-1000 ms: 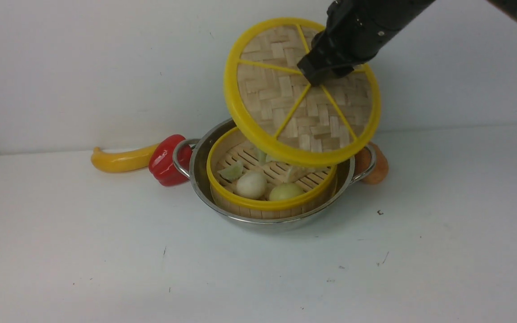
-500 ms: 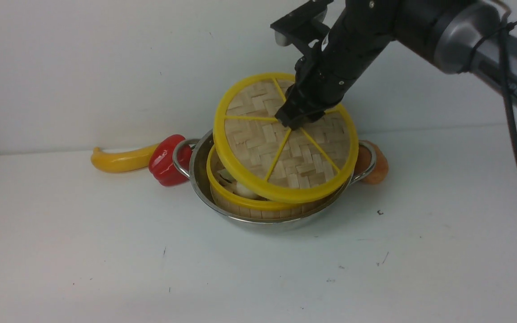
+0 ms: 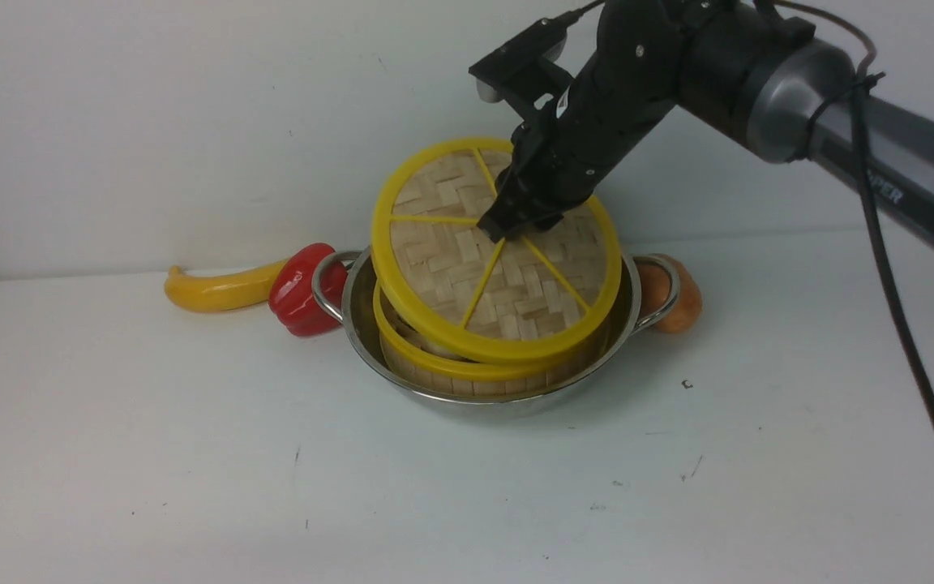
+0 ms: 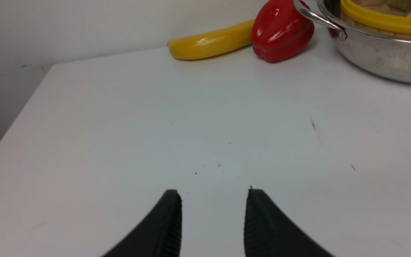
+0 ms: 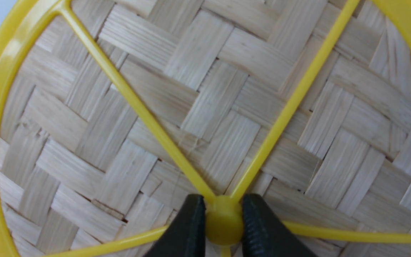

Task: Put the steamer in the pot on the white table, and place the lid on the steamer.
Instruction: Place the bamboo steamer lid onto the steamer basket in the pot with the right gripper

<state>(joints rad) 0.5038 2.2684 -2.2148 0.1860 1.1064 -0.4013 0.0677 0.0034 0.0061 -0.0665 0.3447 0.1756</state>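
Right gripper [image 3: 507,229] grasps the hub of the flat yellow-rimmed woven-bamboo lid [image 3: 451,268], tilted over the bamboo steamer [image 3: 467,371].

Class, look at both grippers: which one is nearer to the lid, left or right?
The right. The right gripper is clamped on the centre hub of the lid; the left gripper hangs open over the white table, apart from the pot.

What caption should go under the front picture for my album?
The right gripper holds the lid tilted over the steamer in the pot.
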